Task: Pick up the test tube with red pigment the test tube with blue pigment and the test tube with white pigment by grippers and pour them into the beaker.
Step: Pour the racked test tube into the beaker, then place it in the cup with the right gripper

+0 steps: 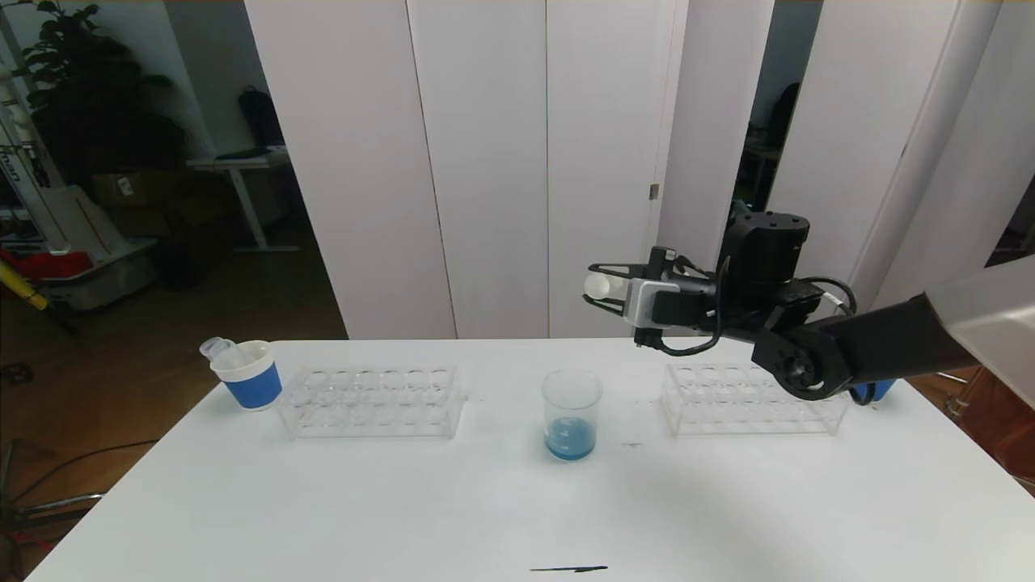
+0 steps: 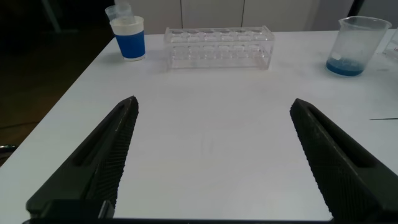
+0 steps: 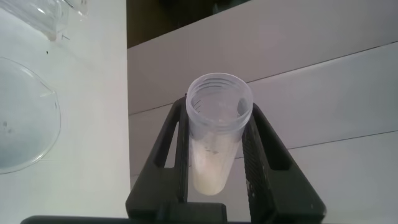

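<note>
Head view: your right gripper (image 1: 608, 287) is clamped on the test tube with white pigment (image 1: 600, 285), up above the beaker (image 1: 571, 414).

Left of the beaker you have a blue-banded paper cup (image 1: 247, 374) with a clear tube in it, then an empty clear rack (image 1: 373, 401). Your left gripper (image 2: 214, 158) hovers low over the table (image 1: 404, 501) on that side, jaws spread wide with nothing between them. The beaker itself holds blue liquid. Above and just right of it, the held tube lies roughly level, mouth pointing left. Right of the beaker stands a second clear rack (image 1: 728, 398).
</note>
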